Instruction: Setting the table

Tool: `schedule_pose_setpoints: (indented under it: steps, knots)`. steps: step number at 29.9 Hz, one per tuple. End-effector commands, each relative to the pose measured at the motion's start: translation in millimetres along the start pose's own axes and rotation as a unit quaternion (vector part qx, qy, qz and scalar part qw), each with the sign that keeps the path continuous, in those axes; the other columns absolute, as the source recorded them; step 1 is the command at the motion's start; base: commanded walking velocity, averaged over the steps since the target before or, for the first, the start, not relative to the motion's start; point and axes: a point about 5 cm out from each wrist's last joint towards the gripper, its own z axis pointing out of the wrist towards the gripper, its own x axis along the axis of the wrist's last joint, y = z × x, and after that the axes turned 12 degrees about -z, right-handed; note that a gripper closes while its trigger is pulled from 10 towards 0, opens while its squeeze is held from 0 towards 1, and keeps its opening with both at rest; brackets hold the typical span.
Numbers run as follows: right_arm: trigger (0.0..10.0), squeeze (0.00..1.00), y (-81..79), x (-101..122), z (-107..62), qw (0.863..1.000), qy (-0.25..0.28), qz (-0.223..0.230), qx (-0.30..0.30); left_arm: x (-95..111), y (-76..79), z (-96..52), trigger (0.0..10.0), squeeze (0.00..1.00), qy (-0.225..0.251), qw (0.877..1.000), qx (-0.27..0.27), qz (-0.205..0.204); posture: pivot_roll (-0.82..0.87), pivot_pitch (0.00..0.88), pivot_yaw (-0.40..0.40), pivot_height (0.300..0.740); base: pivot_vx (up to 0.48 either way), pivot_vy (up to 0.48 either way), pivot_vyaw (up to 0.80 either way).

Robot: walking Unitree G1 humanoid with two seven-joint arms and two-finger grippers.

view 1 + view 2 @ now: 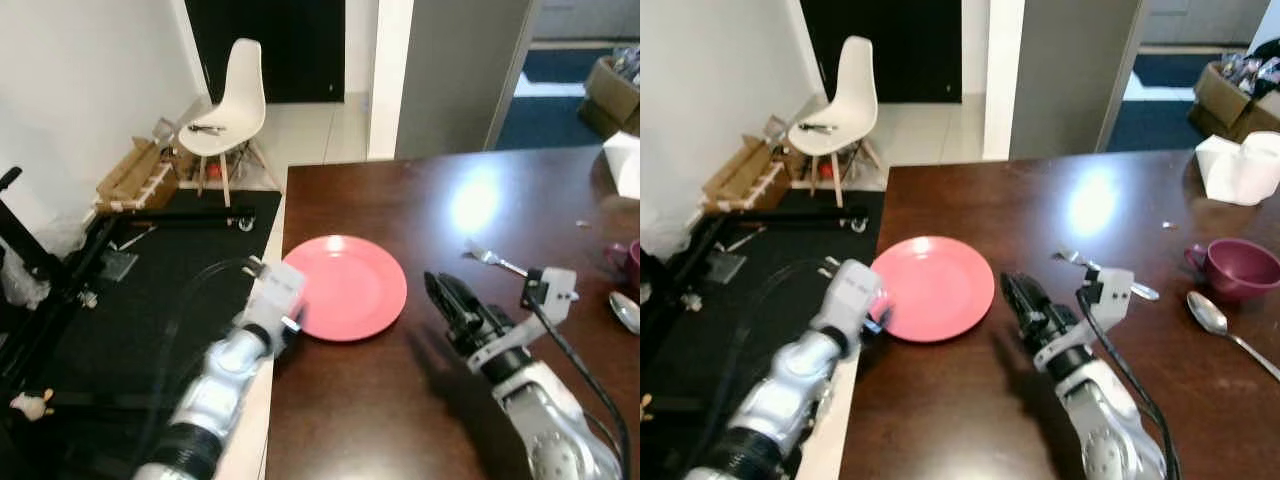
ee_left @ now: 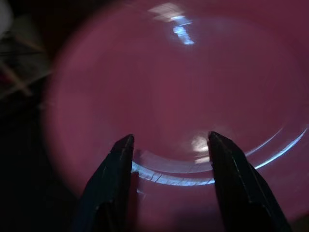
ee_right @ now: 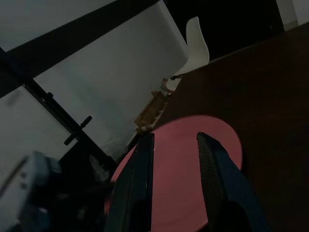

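Now my left gripper (image 2: 166,147), fingers apart, sits at pink plate (image 1: 350,285) rim, approx 8 o'clock; right gripper (image 1: 1025,300), also apart, at 4. Push could slide plate off table (image 1: 970,410) edge.

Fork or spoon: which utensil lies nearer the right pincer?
The fork, lying just beyond the right pincer and right of the pink plate; the spoon lies farther right, below the cup.

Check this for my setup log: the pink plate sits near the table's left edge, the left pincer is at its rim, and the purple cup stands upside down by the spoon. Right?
One thing is wrong: the purple cup stands upright, its opening facing up, as the right eye view shows. The rest holds: the pink plate sits near the table's left edge, the left pincer is at its rim, and the spoon lies beside the cup.
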Motion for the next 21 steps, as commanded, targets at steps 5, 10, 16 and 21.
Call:
schedule_pose_setpoints:
  steps: [5,10,16,21]
  knots:
    - [10.0,0.00,-3.9,-7,1.7,1.000,-0.013,0.012,0.005,-13,-5.4,1.1,10.0,0.00,-0.029,1.000,0.005,0.001,-0.19,0.014,0.156,0.740,0.000,0.000,0.00]
    - [10.0,0.00,-4.8,-7,-1.6,1.000,-0.014,0.013,0.003,-55,-16.6,-17.9,10.0,0.00,-0.129,0.988,-0.013,0.085,-0.20,0.020,0.164,0.740,0.000,0.000,0.00]
    - [10.0,0.00,-3.2,-9,-5.0,1.000,-0.019,0.014,-0.001,-88,-22.6,-52.2,10.0,0.00,-0.190,0.978,-0.061,0.066,-0.19,0.025,0.162,0.740,0.000,0.000,0.00]
    - [10.0,0.00,-2.7,-11,-3.8,1.000,-0.025,0.016,0.001,-100,-18.7,-79.9,10.0,0.00,-0.218,0.971,-0.084,-0.047,-0.18,0.028,0.154,0.740,0.000,0.000,0.00]
